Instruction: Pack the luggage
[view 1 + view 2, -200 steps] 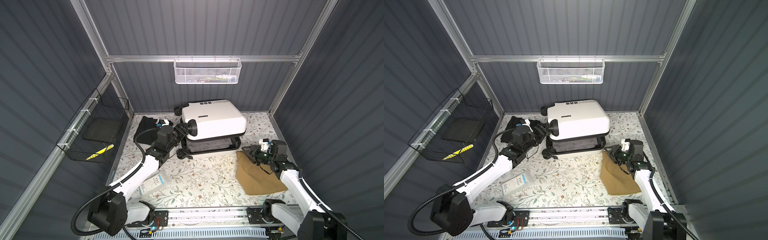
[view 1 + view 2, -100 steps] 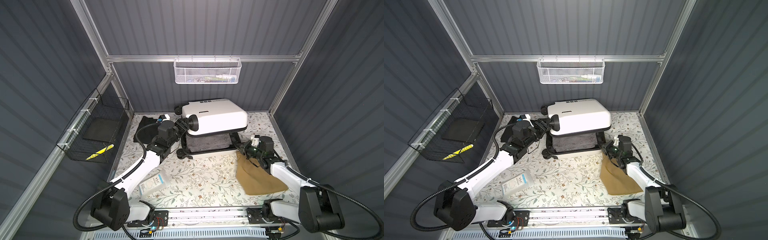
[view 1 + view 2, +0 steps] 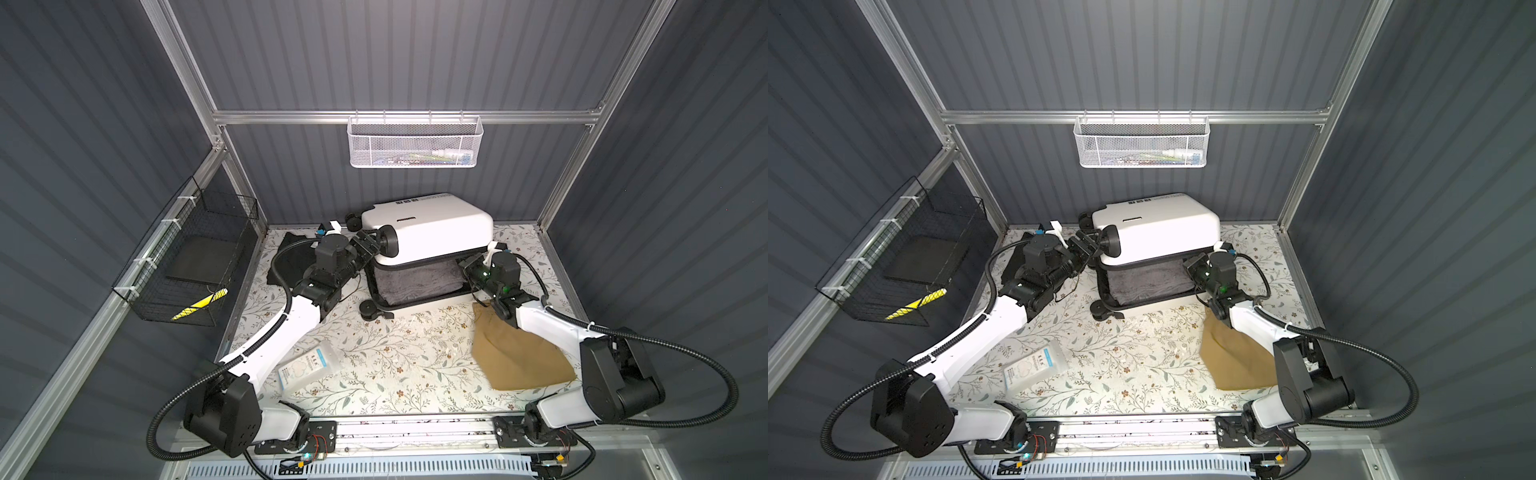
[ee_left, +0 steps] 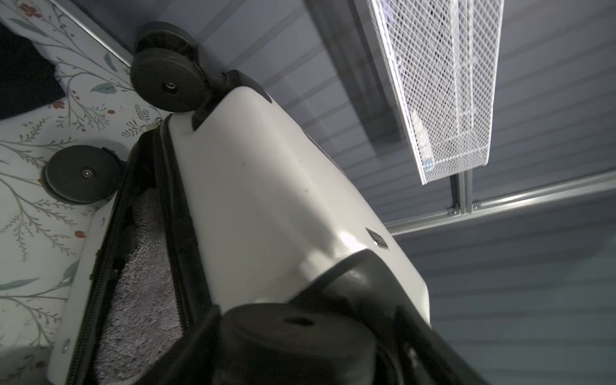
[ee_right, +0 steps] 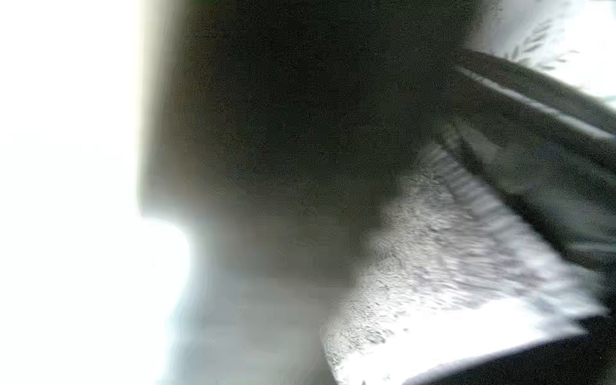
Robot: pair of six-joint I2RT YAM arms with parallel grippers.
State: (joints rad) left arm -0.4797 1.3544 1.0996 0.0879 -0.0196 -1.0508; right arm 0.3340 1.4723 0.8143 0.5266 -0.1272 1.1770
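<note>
The luggage (image 3: 432, 224) (image 3: 1163, 224) lies at the back of the table, its white lid raised above the lower half. A grey towel (image 3: 419, 280) fills the lower half. My left gripper (image 3: 376, 243) (image 3: 1096, 241) is at the lid's left end, its jaws spread wide with a black spinner wheel (image 4: 293, 333) between the fingers. My right gripper (image 3: 465, 264) (image 3: 1190, 264) is shut, with its tip in the gap under the lid's right end. The right wrist view is blurred and shows the towel (image 5: 450, 250) and black lining.
A tan cloth bag (image 3: 515, 357) lies at the front right under my right arm. A clear packet (image 3: 307, 368) lies at the front left, and a black cloth (image 3: 291, 257) behind my left wrist. A black wire basket (image 3: 187, 266) hangs on the left wall, a white mesh basket (image 3: 413, 143) on the back wall.
The lid has risen a little further above the lower half. My right gripper left the tan bag, shut, and moved into the gap. My left jaws have widened.
</note>
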